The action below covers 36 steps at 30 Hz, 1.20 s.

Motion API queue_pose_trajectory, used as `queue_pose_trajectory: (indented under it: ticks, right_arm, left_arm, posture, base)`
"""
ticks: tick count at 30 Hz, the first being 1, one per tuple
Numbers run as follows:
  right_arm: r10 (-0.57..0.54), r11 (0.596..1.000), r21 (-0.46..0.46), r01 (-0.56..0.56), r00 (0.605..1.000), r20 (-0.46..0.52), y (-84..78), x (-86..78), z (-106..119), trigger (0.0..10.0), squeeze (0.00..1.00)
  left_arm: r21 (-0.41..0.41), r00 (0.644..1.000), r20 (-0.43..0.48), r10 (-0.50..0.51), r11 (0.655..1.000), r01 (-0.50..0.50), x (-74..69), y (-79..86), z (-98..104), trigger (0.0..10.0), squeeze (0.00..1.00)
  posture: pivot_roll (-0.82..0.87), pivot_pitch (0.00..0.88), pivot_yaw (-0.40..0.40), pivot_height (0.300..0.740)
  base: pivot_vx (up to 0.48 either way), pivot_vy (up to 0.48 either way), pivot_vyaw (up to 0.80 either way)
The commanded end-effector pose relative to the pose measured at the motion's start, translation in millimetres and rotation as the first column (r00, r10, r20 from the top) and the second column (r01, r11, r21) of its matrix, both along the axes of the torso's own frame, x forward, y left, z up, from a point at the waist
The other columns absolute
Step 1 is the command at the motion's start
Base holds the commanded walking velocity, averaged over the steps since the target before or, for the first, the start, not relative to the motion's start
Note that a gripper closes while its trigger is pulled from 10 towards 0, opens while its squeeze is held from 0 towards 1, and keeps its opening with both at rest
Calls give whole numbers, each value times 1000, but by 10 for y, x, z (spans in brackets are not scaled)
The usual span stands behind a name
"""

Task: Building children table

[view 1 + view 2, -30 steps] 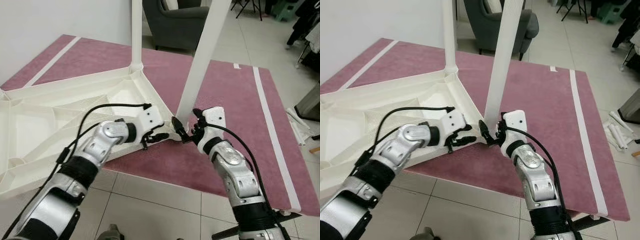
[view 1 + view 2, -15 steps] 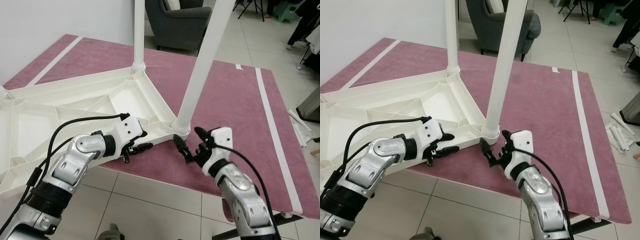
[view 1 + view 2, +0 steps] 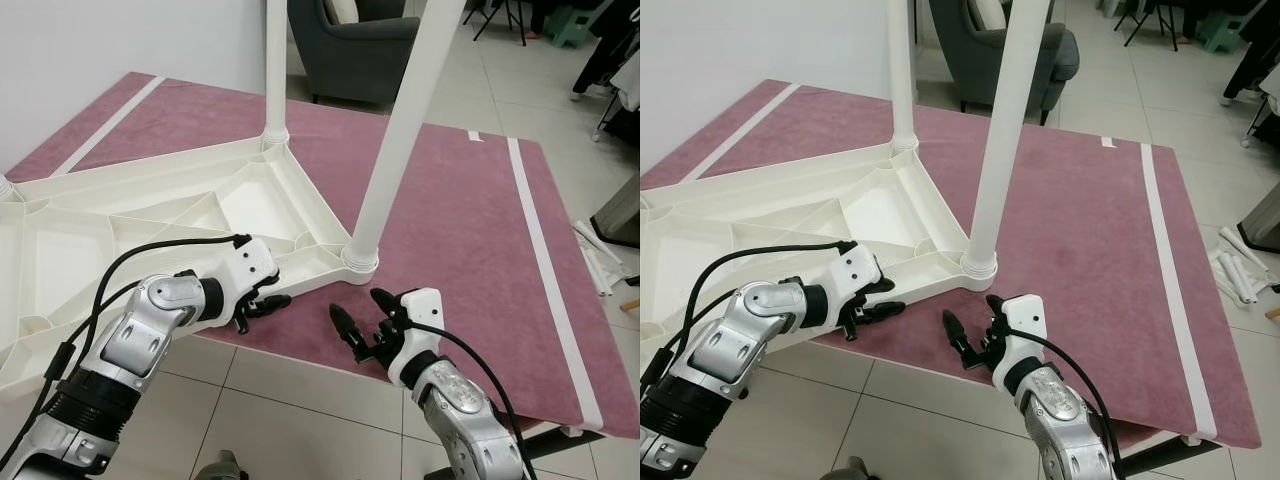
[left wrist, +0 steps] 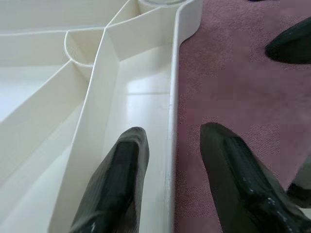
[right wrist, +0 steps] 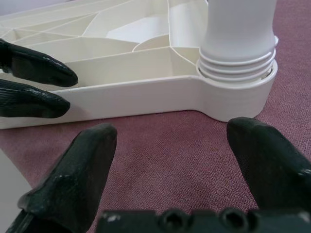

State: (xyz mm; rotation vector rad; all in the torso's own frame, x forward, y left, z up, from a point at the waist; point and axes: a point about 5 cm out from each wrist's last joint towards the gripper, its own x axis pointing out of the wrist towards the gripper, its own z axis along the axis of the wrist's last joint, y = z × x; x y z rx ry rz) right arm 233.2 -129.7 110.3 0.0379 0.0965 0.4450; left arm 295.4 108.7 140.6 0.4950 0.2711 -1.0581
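The white plastic tabletop lies upside down on a maroon rug. One white leg stands upright in its far corner. A second leg stands in the near corner socket. My left gripper is open at the tabletop's near rim; in the left wrist view one finger is inside the rim and the other outside, over the rug. My right gripper is open and empty, low over the rug a short way in front of the near leg's base.
A dark grey armchair stands beyond the rug. A white wall runs along the left. Tiled floor lies at the rug's near edge. Loose white parts lie on the floor at the right.
Both grippers have drawn back from the near leg's base toward me. The right one now sits lower over the rug; the left has slid left along the rim.
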Motion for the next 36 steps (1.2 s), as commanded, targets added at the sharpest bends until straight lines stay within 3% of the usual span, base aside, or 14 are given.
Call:
queue_pose_trajectory:
  ticks: [1, 6, 7, 8, 11, 12, 14, 17, 19, 20, 23, 26, 27, 36]
  right_arm:
    - [-3, 1000, -15, 2, 1000, -9, -4, -9, -25, 10000, 0]
    - [-14, 1000, -15, 14, 1000, 0, -20, 7, 2, 10000, 0]
    - [-17, 1000, -15, 17, 1000, 2, -22, 8, 8, 10000, 0]
    - [-19, 1000, -16, 19, 1000, 5, -22, 7, 12, 10000, 0]
    - [-21, 1000, -16, 21, 1000, 6, -20, 4, 14, 10000, 0]
    - [-22, 1000, -17, 22, 1000, 10, -19, 8, 21, 10000, 0]
    - [-22, 1000, -17, 22, 1000, 10, -19, 8, 21, 10000, 0]
    - [-23, 1000, -18, 24, 1000, 21, -24, 31, 45, 10000, 0]
    - [-20, 1000, -22, 21, 999, 30, -32, 58, 65, 10000, 0]
    - [-20, 1000, -22, 21, 999, 30, -32, 58, 65, 10000, 0]
    - [-13, 1000, -25, 14, 999, 37, -24, 87, 86, 10000, 0]
    - [-9, 1000, -25, 10, 999, 39, -17, 92, 93, 10000, 0]
    - [-3, 1000, -25, 4, 999, 41, -6, 95, 101, 10000, 0]
    - [1, 1000, -26, 0, 999, 38, -2, 88, 99, 10000, 0]
  left_arm:
    - [21, 992, 41, 121, 992, -121, 87, -1, -36, 10000, 0]
    - [46, 992, 19, 128, 991, -129, 137, -27, -106, 10000, 0]
    - [59, 992, 17, 123, 991, -124, 149, -27, -130, 8392, 0]
    - [89, 994, 29, 109, 990, -112, 167, -16, -158, 1020, 0]
    - [109, 994, 38, 99, 989, -103, 176, -7, -173, 1020, 0]
    - [134, 995, 52, 86, 987, -92, 192, 5, -183, 0, 0]
    - [134, 995, 52, 86, 987, -92, 192, 5, -183, 0, 0]
    - [156, 997, 78, 17, 987, -29, 212, 19, -142, 0, 0]
    - [172, 991, 92, -99, 982, 82, 203, 2, -82, 0, 0]
    - [172, 991, 92, -99, 982, 82, 203, 2, -82, 0, 0]
    - [186, 957, 110, -268, 951, 245, 158, -62, -2, 0, 0]
    - [189, 941, 120, -316, 938, 291, 144, -96, 29, 0, 0]
    - [203, 904, 134, -406, 904, 376, 115, -164, 86, 0, 0]
    - [219, 834, 192, -517, 851, 477, 152, -353, 231, 0, 0]
  posture:
    - [134, 0, -8, 740]
    - [121, 0, 0, 740]
    - [117, 0, 3, 740]
    - [111, 0, 6, 740]
    - [110, 0, 6, 740]
    - [110, 0, 4, 740]
    - [110, 0, 4, 740]
    - [109, 0, 2, 740]
    - [111, 0, 0, 740]
    - [111, 0, 0, 740]
    - [112, 0, -5, 740]
    - [113, 0, -7, 740]
    - [112, 0, -8, 740]
    - [99, 0, -4, 740]
  base:
    - [0, 0, 0]
    - [0, 0, 0]
    - [0, 0, 0]
    - [0, 0, 0]
    - [0, 0, 0]
    - [0, 0, 0]
    - [0, 0, 0]
    - [0, 0, 0]
    - [0, 0, 0]
    - [0, 0, 0]
    - [0, 0, 0]
    - [0, 0, 0]
    - [0, 0, 0]
    - [0, 0, 0]
